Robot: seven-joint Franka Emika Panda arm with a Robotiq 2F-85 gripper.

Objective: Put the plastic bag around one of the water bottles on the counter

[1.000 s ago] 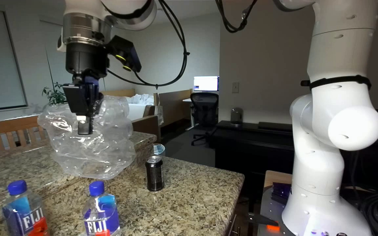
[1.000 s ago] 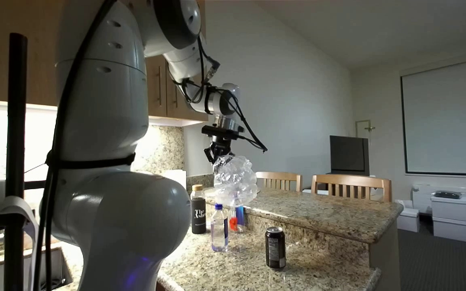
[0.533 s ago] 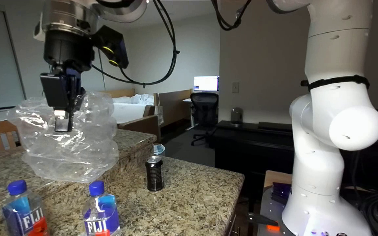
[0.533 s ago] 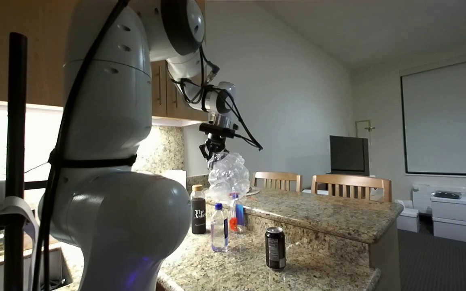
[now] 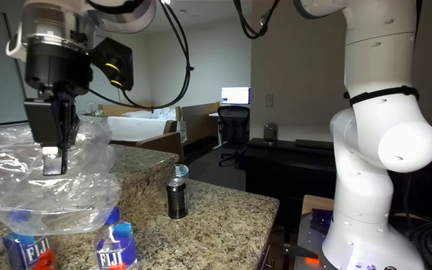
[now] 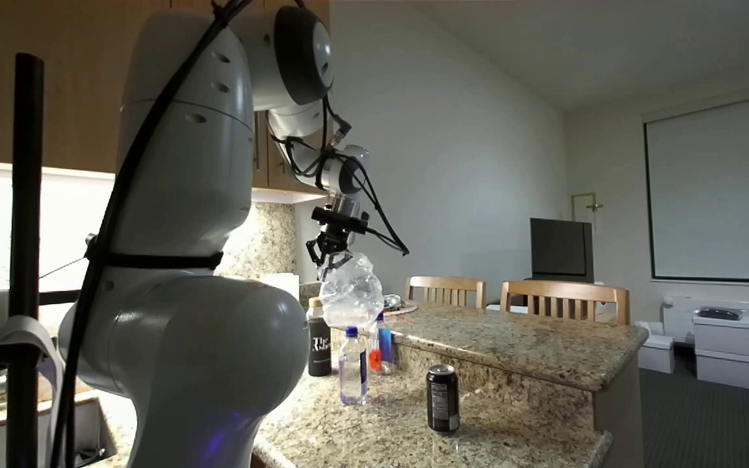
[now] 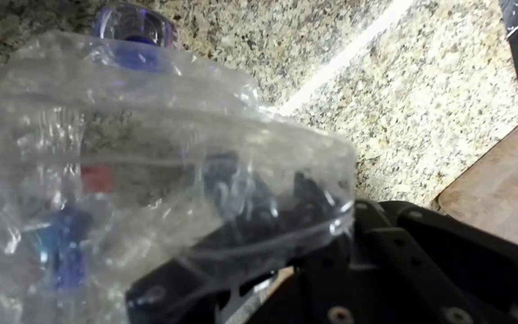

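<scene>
- Large crinkled clear plastic bag (image 5: 56, 198): hanging in the air from the black two-fingered pincer (image 5: 56, 165) — lower edge spread wide, whitish at the creases
- Pincer: raised, fingers pointing down, closed on the bag's upper part
- Small clear water bottle (image 5: 30, 251) with blue cap and blue-and-red "FIJI" label: upright on the speckled tan-and-brown granite surface (image 5: 208, 221); in an exterior view its cap shows through the bag
- Matching water bottle (image 5: 115, 243): upright near it; in that same view the bag's edge crosses part of its cap
- Contact between bag and either cap — cannot be told
- Wrist view: bag blurred, veiling part of the fingers; a blue cap shows through
- Short dark metallic can (image 6: 443, 398): upright on the surface, well apart from the bag
- Dark bottle (image 6: 319, 344) with tan cap and white lettering: upright, near both water bottles
</scene>
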